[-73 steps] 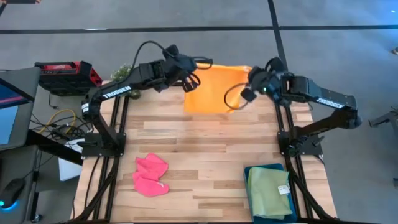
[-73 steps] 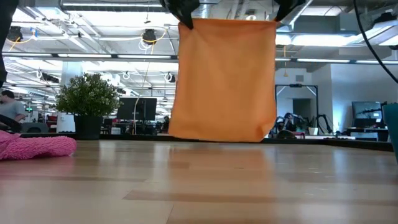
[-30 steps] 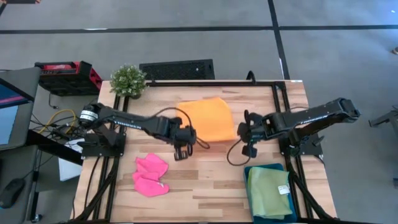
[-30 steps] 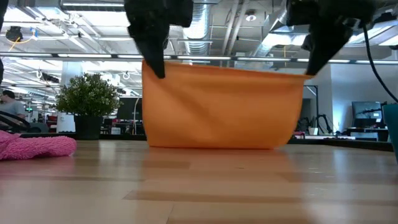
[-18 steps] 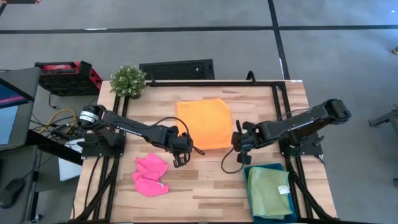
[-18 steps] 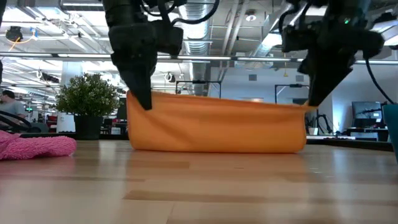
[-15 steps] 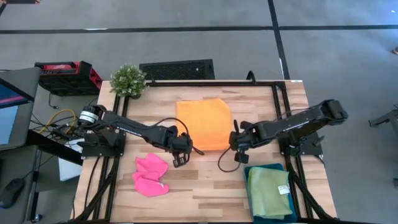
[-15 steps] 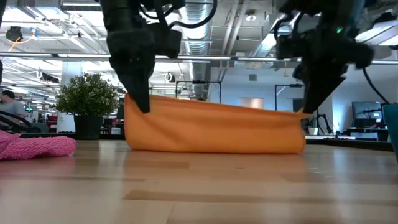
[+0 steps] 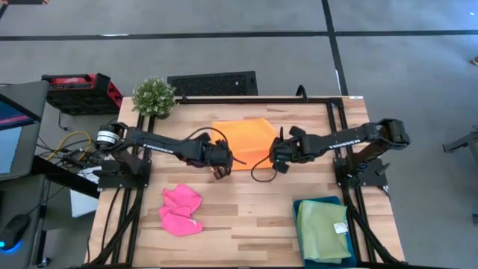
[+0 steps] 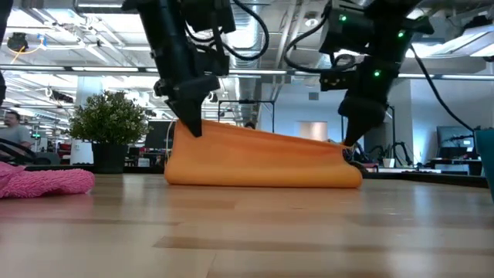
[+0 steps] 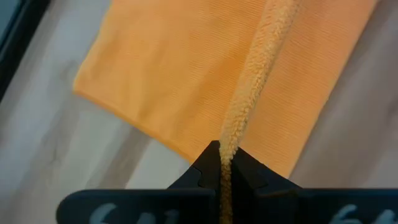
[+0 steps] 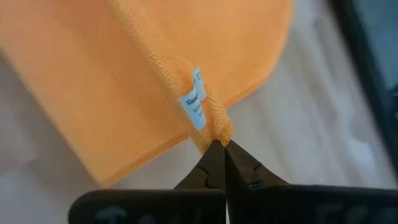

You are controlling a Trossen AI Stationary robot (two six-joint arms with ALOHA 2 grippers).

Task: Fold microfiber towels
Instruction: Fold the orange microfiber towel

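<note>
High view: wooden table (image 9: 246,217) carries 2 dark arms reaching inward from its left and right edges, meeting near the middle toward the far edge. Orange towel (image 9: 246,140) lies there, doubled over; in the low view its lower layer rests on the wood while the upper layer is lifted at both near corners (image 10: 262,158). Dark teal tray (image 9: 305,208) sits at the near right corner, with the light green towel (image 9: 323,232) folded inside it. Hot pink towel (image 9: 181,210) lies crumpled near the near left corner, well apart from the orange one. Small potted plant (image 9: 153,96) stands at the far left corner.

Left gripper (image 9: 220,170): jaws pressed together on 1 corner edge of the orange towel, fleece rising between the fingertips in the left wrist view (image 11: 222,163). Right gripper (image 9: 273,163): jaws pinching the other corner, just beside a white label (image 12: 195,102); print probably too small to read.
</note>
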